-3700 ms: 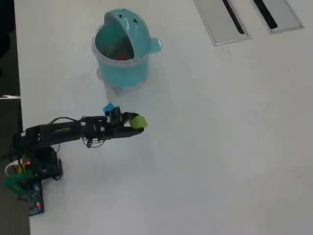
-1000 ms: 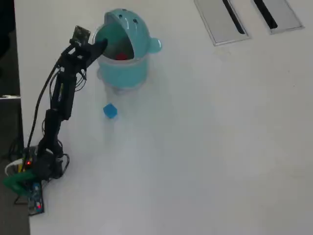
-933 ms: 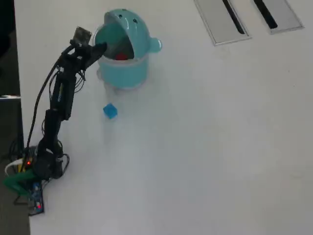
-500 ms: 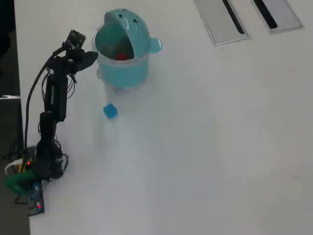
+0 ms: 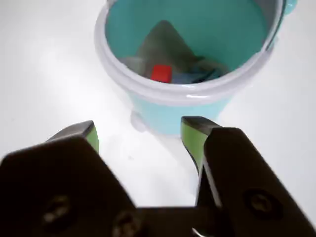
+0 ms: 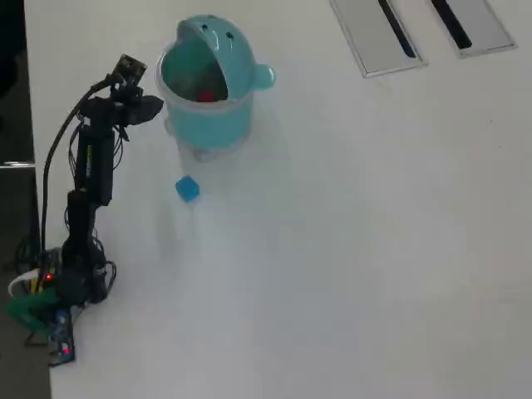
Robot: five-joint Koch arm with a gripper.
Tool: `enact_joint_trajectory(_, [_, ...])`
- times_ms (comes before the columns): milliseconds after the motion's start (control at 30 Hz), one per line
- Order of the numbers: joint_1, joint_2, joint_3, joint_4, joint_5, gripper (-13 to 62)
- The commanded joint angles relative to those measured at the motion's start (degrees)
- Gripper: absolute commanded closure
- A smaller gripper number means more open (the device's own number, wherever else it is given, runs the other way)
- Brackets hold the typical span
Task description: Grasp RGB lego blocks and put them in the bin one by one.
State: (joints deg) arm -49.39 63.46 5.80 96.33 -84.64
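Note:
The teal bin (image 6: 218, 125) stands at the table's back left with its domed lid tipped back. A red lego block (image 6: 205, 96) lies inside it. The wrist view looks down into the bin (image 5: 168, 113) and shows the red block (image 5: 161, 73) on its floor. A blue lego block (image 6: 188, 189) rests on the table in front of the bin. My gripper (image 6: 155, 105) hovers just left of the bin's rim. In the wrist view the gripper (image 5: 142, 136) is open, its green pads (image 5: 191, 139) wide apart with only bare table between them.
Two grey slotted panels (image 6: 381, 33) (image 6: 470, 23) are set into the white table (image 6: 349, 249) at the back right. The arm's base (image 6: 58, 283) sits at the table's left edge, beside a dark drop-off.
Earlier the gripper held a yellow-green block beside the blue one, then reached over the bin's mouth. It has since drawn back to the left, open and empty.

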Motion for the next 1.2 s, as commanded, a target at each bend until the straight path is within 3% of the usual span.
enact_joint_trajectory(0, [3.4, 0.9, -1.5, 0.9, 0.1, 19.7])
enact_joint_trajectory(300, [14.0, -2.8, -1.6, 1.1, -2.2, 19.6])
enact_joint_trajectory(667, [14.3, -7.0, -1.0, 6.7, -1.6, 19.4])
enact_joint_trajectory(1167, [17.3, -4.5, 5.4, 9.1, 1.7, 17.9])
